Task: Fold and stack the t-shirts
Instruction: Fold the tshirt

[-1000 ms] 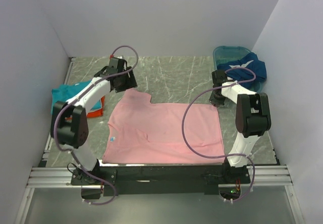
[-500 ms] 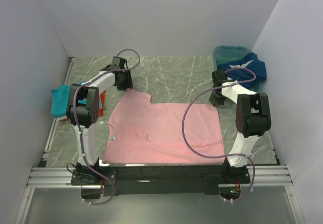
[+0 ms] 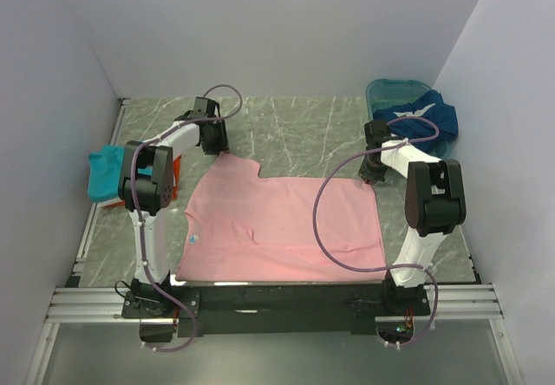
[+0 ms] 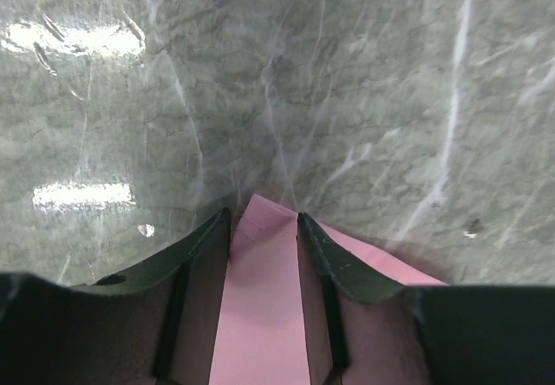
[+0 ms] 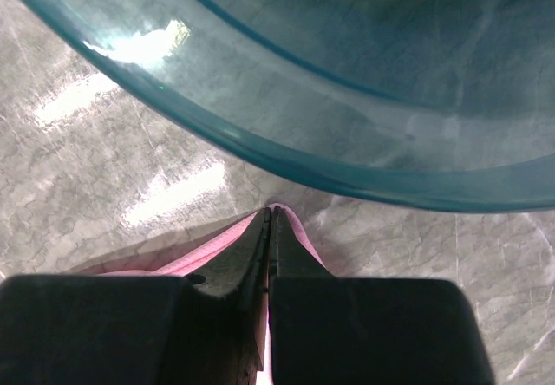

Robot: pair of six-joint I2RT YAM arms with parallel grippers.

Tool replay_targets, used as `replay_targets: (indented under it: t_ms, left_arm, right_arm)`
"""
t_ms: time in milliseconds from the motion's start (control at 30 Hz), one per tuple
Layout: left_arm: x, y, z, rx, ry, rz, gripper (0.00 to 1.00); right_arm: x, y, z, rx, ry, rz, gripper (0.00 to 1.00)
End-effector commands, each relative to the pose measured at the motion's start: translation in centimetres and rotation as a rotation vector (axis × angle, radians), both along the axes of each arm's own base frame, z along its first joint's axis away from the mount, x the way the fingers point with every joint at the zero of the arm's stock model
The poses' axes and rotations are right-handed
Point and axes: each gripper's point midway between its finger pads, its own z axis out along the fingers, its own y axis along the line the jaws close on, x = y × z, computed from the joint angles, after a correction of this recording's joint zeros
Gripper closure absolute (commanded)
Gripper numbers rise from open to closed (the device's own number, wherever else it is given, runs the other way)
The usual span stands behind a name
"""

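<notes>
Pink shirt (image 3: 286, 220) lies flat in the middle of the marble surface (image 3: 295, 129), its near hem right along the front edge. Past its far edge there's bare stone up to the back wall, plenty of open room there. It's tighter on the sides: a teal shirt (image 3: 106, 168) over an orange shirt (image 3: 174, 175) by the left wall, and a teal basin (image 3: 390, 92) with a dark blue shirt (image 3: 425, 112) spilling over its rim at far right. The left fingers (image 4: 212, 233) are spread apart, straddling the far-left corner of the pink cloth without pinching it. The right fingers (image 5: 260, 229) are pressed tight together on the far-right corner, with the basin wall curving just ahead of them.
</notes>
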Motion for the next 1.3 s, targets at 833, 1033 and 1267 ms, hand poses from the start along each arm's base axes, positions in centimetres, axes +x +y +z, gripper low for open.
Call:
replay_targets:
  t_ms: [833,1033,1267]
  left_arm:
    - [0.3,-1.0,-1.5,-0.021,0.004,-0.109,0.80]
    - [-0.1,-1.6,-1.7,-0.060,0.017,-0.119,1.00]
    - [1.5,-2.0,0.3,-0.104,-0.049,-0.112,1.00]
  right_arm:
    - [0.0,0.2,-0.1,0.020,0.024,0.004,1.00]
    - [0.2,0.2,0.4,0.019,0.017,0.007,1.00]
    - [1.1,0.2,1.7,0.015,-0.011,0.005,1.00]
